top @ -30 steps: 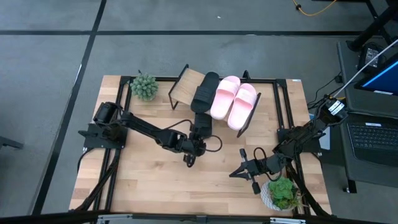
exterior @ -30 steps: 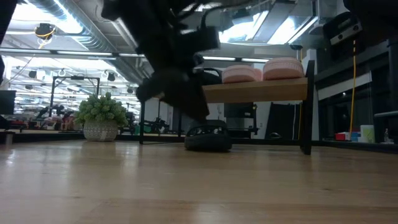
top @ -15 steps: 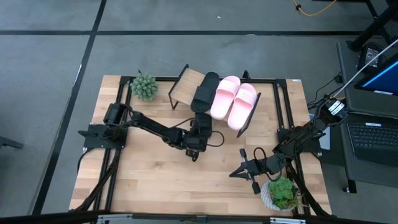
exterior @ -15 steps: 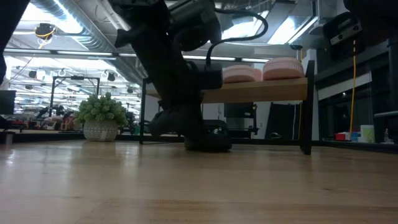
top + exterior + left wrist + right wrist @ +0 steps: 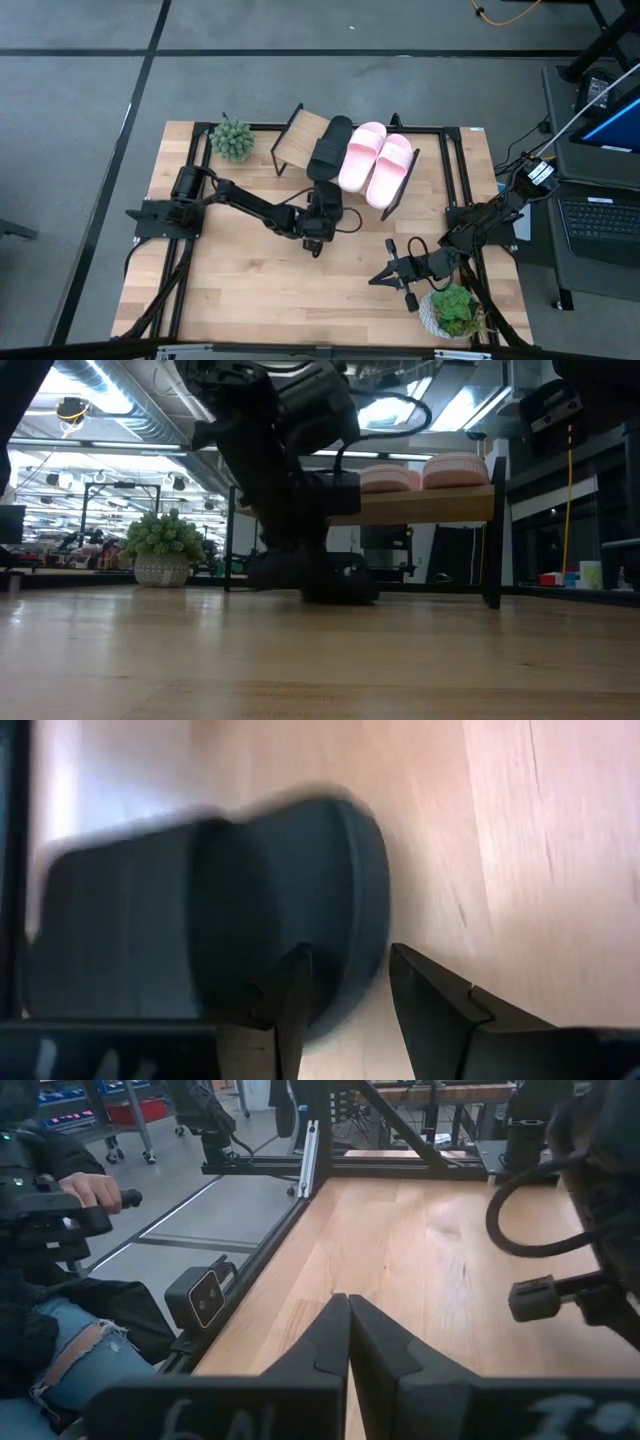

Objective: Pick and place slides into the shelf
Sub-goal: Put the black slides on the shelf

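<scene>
Black rubber slide sandal (image 5: 200, 910) on the wooden surface (image 5: 540, 850): my left end effector (image 5: 345, 995) (fingers slightly parted) straddles its rim, ungripped.

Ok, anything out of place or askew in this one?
Only the unfinished work: one black slide lies on the table in front of the shelf, with the left gripper straddling its edge, jaws open. The other three slides sit side by side on the shelf. Nothing looks spilled or damaged.

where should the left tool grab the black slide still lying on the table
Grip the black slide by the rim at its heel end, coming down from above: it lies flat on the table, and the left tool already straddles that rim, one finger over the slide, the other beside it.
</scene>
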